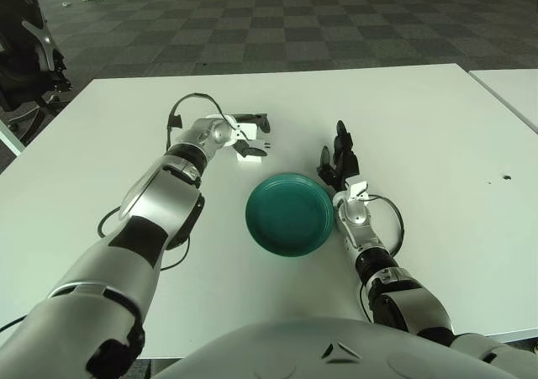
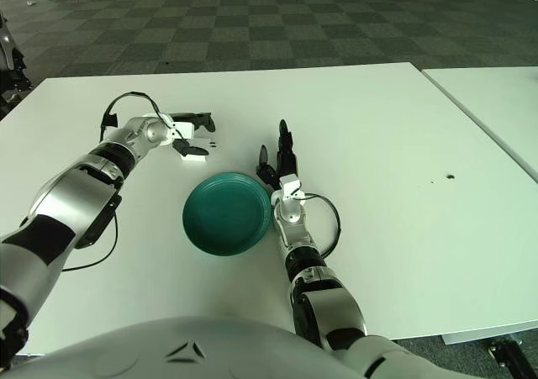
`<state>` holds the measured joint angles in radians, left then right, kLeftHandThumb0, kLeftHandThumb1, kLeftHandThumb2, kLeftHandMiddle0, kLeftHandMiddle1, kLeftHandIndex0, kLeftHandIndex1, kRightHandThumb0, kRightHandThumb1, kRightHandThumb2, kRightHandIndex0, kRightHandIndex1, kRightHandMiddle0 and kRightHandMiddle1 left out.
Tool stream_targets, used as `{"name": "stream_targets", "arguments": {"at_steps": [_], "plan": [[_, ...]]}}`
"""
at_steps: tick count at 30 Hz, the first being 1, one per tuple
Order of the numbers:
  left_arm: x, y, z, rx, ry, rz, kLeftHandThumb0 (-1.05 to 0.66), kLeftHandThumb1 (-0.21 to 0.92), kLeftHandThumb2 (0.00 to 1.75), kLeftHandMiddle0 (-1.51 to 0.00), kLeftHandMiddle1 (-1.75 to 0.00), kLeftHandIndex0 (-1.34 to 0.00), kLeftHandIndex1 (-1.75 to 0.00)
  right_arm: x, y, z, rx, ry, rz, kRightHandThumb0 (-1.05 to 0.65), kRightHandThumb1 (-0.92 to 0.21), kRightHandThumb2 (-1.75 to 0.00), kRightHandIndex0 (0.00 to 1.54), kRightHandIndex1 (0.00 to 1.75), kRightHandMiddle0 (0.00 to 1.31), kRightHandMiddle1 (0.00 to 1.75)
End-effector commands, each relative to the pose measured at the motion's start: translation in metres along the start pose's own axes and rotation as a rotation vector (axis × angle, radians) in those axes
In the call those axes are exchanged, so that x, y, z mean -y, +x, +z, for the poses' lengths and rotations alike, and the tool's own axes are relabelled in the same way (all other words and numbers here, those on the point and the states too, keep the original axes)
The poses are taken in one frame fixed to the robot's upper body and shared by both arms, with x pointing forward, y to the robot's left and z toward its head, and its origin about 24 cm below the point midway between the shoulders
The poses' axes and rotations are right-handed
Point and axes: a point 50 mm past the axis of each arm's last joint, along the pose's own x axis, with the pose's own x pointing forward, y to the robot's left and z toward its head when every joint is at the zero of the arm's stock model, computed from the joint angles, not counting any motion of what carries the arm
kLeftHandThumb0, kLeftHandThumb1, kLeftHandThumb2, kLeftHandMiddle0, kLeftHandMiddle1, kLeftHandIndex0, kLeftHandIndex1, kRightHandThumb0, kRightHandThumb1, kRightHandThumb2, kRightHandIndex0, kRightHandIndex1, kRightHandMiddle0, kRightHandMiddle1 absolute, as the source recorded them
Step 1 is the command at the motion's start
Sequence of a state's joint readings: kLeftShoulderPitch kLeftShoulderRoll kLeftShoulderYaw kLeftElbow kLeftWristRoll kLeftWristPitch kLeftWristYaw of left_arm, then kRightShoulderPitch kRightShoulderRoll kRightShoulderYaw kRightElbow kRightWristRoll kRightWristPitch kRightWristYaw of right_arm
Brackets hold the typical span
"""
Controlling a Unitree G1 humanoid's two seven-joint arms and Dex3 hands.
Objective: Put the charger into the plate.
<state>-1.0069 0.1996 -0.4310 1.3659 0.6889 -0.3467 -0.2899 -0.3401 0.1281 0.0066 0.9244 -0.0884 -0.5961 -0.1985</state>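
A small white charger (image 1: 246, 131) sits between the black fingers of my left hand (image 1: 262, 135), low over the white table (image 1: 420, 118), just behind and left of the plate. The fingers are open around it. The teal plate (image 1: 290, 213) lies on the table in front of me and holds nothing. My right hand (image 1: 338, 162) shows beside the plate's right rim, its fingers spread, pointing away from me and holding nothing. The same scene shows in the right eye view, with the charger (image 2: 181, 129) and the plate (image 2: 227, 213).
A black cable (image 1: 105, 219) loops beside my left arm. A second white table (image 1: 513, 89) stands at the right across a narrow gap. A small dark mark (image 1: 505, 177) is on the table at the right. A black chair (image 1: 25, 60) stands at the far left.
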Motion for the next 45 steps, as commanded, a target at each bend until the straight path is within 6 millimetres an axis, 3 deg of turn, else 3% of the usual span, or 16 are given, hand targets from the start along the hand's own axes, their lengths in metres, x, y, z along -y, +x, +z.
{"name": "stream_targets", "arguments": {"at_steps": [1, 7, 17, 25, 41, 44, 45], "plan": [[0.017, -0.001, -0.016, -0.067, -0.063, -0.037, -0.88, 0.92, 0.69, -0.24, -0.02, 0.00, -0.93, 0.016, -0.090, -0.093, -0.494, -0.037, -0.048, -0.87, -0.92, -0.82, 0.00, 0.00, 0.00, 0.00], [0.032, -0.001, -0.023, -0.105, -0.079, -0.061, -0.90, 0.92, 0.64, -0.24, -0.02, -0.01, -1.02, 0.016, -0.091, -0.093, -0.490, -0.030, -0.052, -0.87, -0.92, -0.83, 0.00, 0.00, 0.00, 0.00], [0.086, -0.002, -0.038, -0.191, -0.122, -0.127, -0.88, 0.92, 0.47, -0.24, -0.01, -0.12, -1.11, 0.023, -0.096, -0.095, -0.497, 0.004, -0.064, -0.86, -0.92, -0.82, 0.00, 0.00, 0.00, 0.00], [0.111, -0.008, -0.049, -0.250, -0.104, -0.132, -0.86, 0.92, 0.35, -0.21, 0.00, -0.17, -1.16, 0.035, -0.101, -0.098, -0.516, -0.008, -0.088, -0.87, -0.92, -0.83, 0.00, 0.00, 0.00, 0.00], [0.132, -0.009, -0.049, -0.291, 0.059, -0.031, -0.88, 0.91, 0.23, -0.24, -0.01, -0.16, -1.23, 0.079, -0.113, -0.102, -0.526, -0.036, -0.168, -0.89, -0.92, -0.81, 0.00, 0.00, 0.00, 0.00], [0.140, -0.009, -0.047, -0.284, 0.083, 0.006, -0.78, 0.87, 0.23, -0.30, -0.08, -0.18, -1.27, 0.082, -0.117, -0.104, -0.546, -0.022, -0.199, -0.87, -0.92, -0.80, 0.00, 0.00, 0.01, 0.01], [0.142, -0.009, -0.046, -0.281, 0.090, 0.017, -0.73, 0.83, 0.29, -0.27, -0.23, -0.18, -1.30, 0.081, -0.118, -0.104, -0.550, -0.016, -0.210, -0.86, -0.92, -0.79, 0.00, 0.00, 0.01, 0.01]]}}
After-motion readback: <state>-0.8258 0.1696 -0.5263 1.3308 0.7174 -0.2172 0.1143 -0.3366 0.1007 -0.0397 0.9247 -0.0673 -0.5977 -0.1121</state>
